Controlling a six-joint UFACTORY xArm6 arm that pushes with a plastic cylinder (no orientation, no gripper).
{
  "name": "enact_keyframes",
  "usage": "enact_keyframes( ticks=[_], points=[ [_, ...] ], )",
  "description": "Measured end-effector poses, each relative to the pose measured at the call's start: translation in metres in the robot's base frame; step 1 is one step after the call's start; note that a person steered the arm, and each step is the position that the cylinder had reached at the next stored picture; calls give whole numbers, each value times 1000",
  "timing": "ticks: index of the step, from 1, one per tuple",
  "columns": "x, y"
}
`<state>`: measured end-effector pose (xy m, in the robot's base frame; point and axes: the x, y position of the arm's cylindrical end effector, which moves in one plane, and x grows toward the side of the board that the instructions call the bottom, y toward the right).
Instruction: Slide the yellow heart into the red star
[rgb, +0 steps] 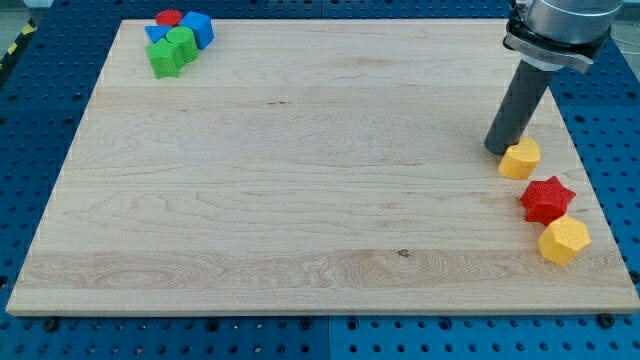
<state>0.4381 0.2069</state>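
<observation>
Camera view: a light wooden board (300, 170) lies on a blue perforated table (40, 120) and fills most of the frame. The arm enters from the view's top right as a grey housing (560, 25) that carries a straight dark rod (520, 105). The rod has no jaws and holds nothing; my tip (499, 150) rests on the board near its right edge. The yellow heart (520, 159) lies directly against my tip, on the side toward the view's right and bottom, so that the two appear to touch. The red star (546, 199) sits below the yellow heart and slightly to the view's right, with a narrow strip of bare board between them. A second yellow block (564, 241), faceted like a hexagon, lies just below the red star on its right side; the two appear to touch, or nearly so. At the view's top left corner of the board a tight cluster is gathered: a red block (169, 17) at the top, a blue block (199, 28) to its right, a second blue piece (154, 33) at the left, and a green block (172, 52) in front. The exact shapes within this cluster cannot be determined.
</observation>
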Motion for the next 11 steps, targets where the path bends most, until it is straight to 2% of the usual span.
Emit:
enact_keyframes(
  ticks=[2,4,6,9,11],
  points=[
    [4,4],
    [-18,3],
    [1,4],
    [-3,9],
    [20,32]
  ],
)
